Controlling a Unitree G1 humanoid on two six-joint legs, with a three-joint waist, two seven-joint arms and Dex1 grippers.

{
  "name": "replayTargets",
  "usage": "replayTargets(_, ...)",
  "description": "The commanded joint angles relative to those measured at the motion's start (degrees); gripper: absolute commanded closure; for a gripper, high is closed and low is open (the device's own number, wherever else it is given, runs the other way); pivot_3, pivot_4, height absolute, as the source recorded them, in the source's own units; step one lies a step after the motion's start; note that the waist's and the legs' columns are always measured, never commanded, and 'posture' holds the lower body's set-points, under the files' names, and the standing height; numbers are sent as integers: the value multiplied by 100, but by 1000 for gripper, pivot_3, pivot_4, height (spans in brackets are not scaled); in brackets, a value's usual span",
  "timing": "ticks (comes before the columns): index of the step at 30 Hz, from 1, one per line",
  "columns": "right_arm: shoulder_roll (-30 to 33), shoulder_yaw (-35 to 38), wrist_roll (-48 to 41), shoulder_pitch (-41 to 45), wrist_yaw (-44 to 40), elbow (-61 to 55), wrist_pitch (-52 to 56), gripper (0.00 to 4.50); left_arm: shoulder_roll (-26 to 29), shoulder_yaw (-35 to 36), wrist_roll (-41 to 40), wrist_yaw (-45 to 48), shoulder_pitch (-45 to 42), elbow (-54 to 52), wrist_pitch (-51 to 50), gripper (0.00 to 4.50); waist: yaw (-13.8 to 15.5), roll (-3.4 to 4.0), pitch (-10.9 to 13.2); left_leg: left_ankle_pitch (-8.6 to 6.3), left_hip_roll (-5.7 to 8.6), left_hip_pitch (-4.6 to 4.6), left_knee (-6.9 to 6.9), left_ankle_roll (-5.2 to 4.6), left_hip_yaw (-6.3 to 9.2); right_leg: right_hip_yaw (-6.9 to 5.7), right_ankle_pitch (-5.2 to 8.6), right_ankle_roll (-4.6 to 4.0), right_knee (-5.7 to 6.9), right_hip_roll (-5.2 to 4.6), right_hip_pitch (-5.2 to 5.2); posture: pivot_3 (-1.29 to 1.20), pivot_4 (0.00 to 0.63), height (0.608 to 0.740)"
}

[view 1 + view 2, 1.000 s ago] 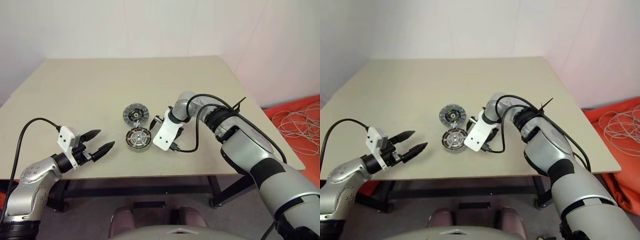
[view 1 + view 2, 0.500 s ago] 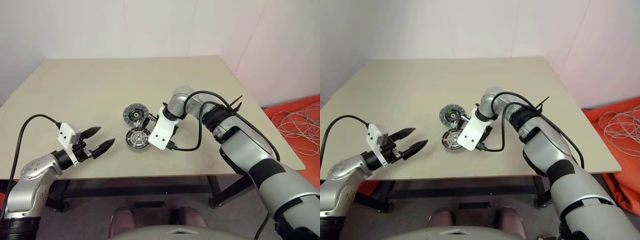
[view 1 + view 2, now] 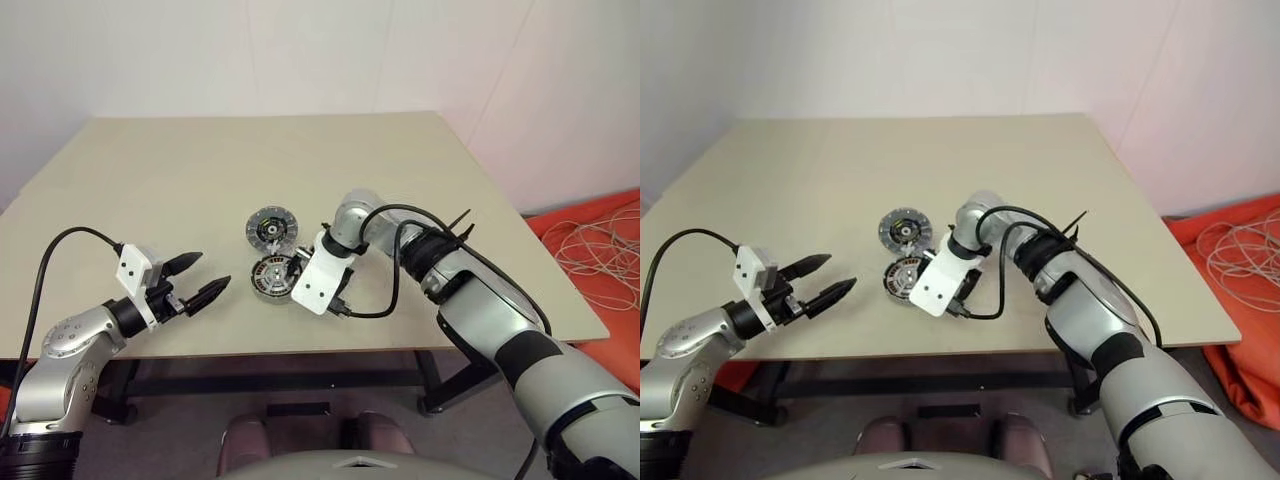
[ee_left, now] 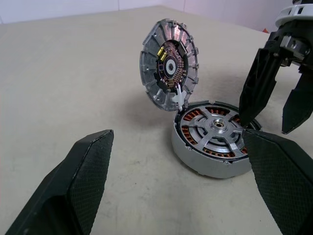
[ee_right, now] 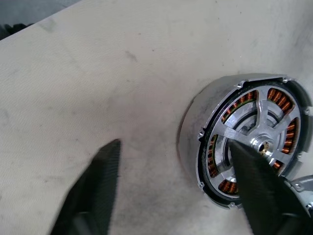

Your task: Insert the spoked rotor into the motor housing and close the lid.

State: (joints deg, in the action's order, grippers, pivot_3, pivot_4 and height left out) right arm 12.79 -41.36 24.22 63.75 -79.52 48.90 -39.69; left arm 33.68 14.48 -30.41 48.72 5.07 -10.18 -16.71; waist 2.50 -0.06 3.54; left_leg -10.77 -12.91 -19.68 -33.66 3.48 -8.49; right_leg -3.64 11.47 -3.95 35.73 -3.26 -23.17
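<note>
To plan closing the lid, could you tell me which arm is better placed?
Right. The right gripper, open, hangs at the housing, where the lid leans tilted; the left gripper is well aside.

Shiny metal motor housing (image 4: 212, 144), matt table (image 4: 73, 88)

table (image 3: 180, 170): beige, bare top | floor right: orange cloth (image 3: 612, 262), pale cable coils (image 3: 590, 250)
</note>
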Motion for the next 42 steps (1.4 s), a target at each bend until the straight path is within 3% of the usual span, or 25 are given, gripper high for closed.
replayTargets(1, -51, 3, 77, 48, 121, 38, 88, 1661, 7, 97, 17, -5, -44, -32, 137, 0, 4, 0, 0, 0, 0, 0, 0, 0, 1, 0, 0, 0, 0, 0, 0, 0, 0, 740)
replayTargets(8, -78, -23, 185, -25, 235, 17, 340, 4088, -40, 98, 57, -89, -136, 48, 194, 0, 8, -2, -1, 0, 2, 2, 1, 0, 1, 0, 0, 0, 0, -1, 2, 0, 0, 740)
replayTargets(10, -69, -36, 208, -47, 250, 0, 360, 4498, -41, 87, 59, -98, -152, 57, 197, 0, 0, -7, -4, 0, 0, 3, 1, -1, 1, 0, 0, 1, 0, 0, 13, 0, 0, 740)
replayTargets(17, -191, 168, 295, -201, 751, -302, 1209, 4498, -50, 26, 87, -140, -255, 71, 169, 0, -5, -5, -2, 0, 0, 43, 0, 1, 1, 1, 21, 36, 3, 2, 29, 0, 0, 740)
replayTargets(23, -476, 728, 130, -630, 479, -1936, 4518, 4498, -42, 18, 100, -147, -292, 120, 174, 0, -15, -8, 6, 2, 0, 59, 2, 5, 11, 3, 23, 40, 1, 13, 33, 0, 0, 740)
replayTargets(30, -631, 719, 43, -732, -159, -3350, 7803, 4498, -18, 38, 138, -116, -359, 271, 232, 0, 60, -10, 12, 5, 0, 56, 1, 10, 12, 5, 22, 40, 1, 13, 17, 0, 0, 740)
replayTargets(42, -593, 372, -476, -636, 90, -3256, 8596, 4498, -58, -67, 215, -94, -478, 407, 272, 0, 171, -12, 11, -1, 8, 51, 57, 19, 9, 11, 7, -10, -5, 10, 4, 0, 0, 740)
